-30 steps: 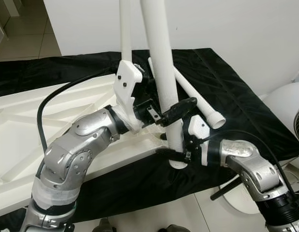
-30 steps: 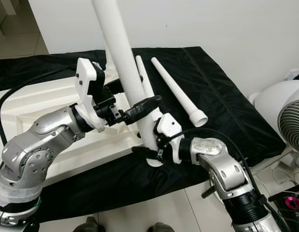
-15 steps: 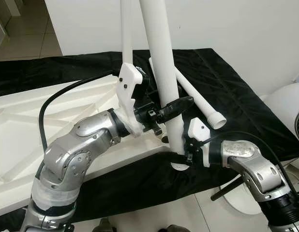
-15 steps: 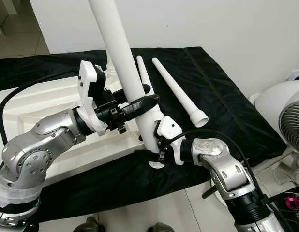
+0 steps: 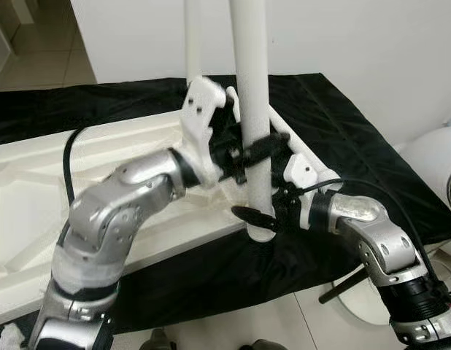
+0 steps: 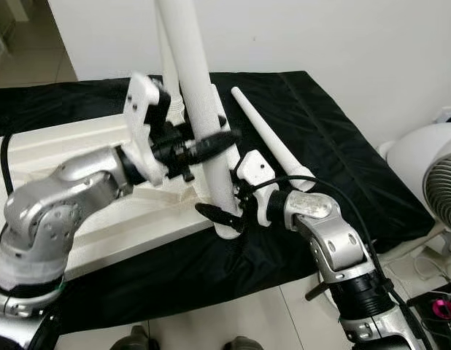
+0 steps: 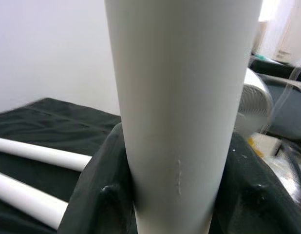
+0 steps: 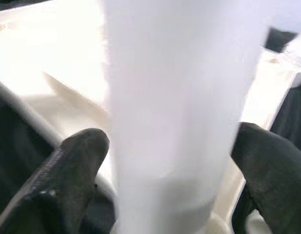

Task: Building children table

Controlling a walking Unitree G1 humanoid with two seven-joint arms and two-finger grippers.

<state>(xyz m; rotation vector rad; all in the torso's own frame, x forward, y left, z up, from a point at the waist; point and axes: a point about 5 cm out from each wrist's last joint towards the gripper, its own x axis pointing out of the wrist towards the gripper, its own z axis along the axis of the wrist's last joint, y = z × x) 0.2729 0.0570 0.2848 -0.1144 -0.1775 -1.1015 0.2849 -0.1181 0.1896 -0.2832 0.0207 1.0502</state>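
Covering white-walled room's work table, black cloth (image 5: 357, 146)

Left arm: bent at the elbow, forearm reaching forward and to the right
Left gripper (image 5: 255, 146): black fingers clamped around the upright white table leg (image 5: 251, 80), higher up
Right arm: elbow bent, forearm pointing left
Right gripper (image 5: 260, 213): fingers (image 8: 75, 163) on either side of the same leg near its lower end, closed on it

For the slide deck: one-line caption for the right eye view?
Both grippers, left gripper above right gripper, clamp an upright white table leg at the overturned white tabletop.
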